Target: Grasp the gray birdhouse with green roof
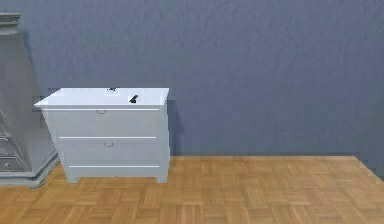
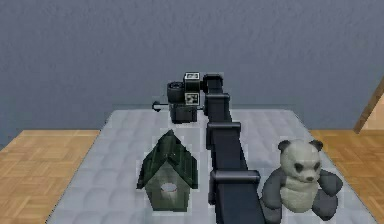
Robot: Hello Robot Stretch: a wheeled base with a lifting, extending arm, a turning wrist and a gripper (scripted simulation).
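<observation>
Birdhouse: the gray box-shaped birdhouse with green pitched roof (image 2: 168, 172) is standing upright on a pale grey flat surface (image 2: 120, 150).
Panda: a black-and-white plush panda (image 2: 300, 180) is sitting at its 3 o'clock.
Gripper: the dark two-finger gripper (image 2: 160, 104) is hovering at the birdhouse's 12 o'clock, holding nothing.

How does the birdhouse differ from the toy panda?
The birdhouse is grey with a green roof; the toy panda is white with black limbs. In the arm side view the birdhouse stands left of the arm, the panda right of it. Both rest on the grey surface.
</observation>
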